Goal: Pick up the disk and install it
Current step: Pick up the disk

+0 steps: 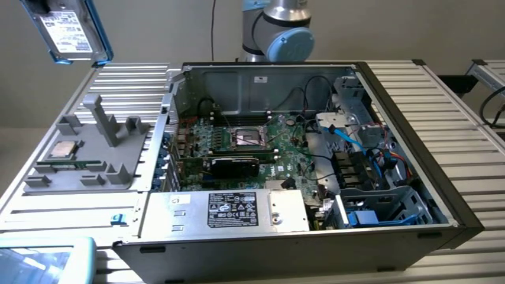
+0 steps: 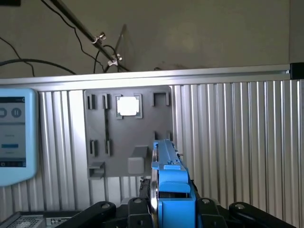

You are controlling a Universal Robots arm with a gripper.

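From where I stand, the black gripper (image 2: 169, 211) is clamped on the flat silver-grey hard disk (image 1: 67, 26), which has a white label and a bright blue plastic carrier. It holds the disk in the air. Beneath the hand lies a grey moulded plastic tray (image 2: 142, 128) holding a small square silver chip (image 2: 128, 106). The open black computer case (image 1: 410, 148) sits well apart from the hand.

Silver-grey tubular arm (image 1: 272, 15), rounded joint (image 1: 276, 36) capped in pale blue, matte black gripper (image 2: 171, 211) with angled linkage bars (image 2: 90, 213), round pivot pins (image 2: 138, 201) at its knuckles.
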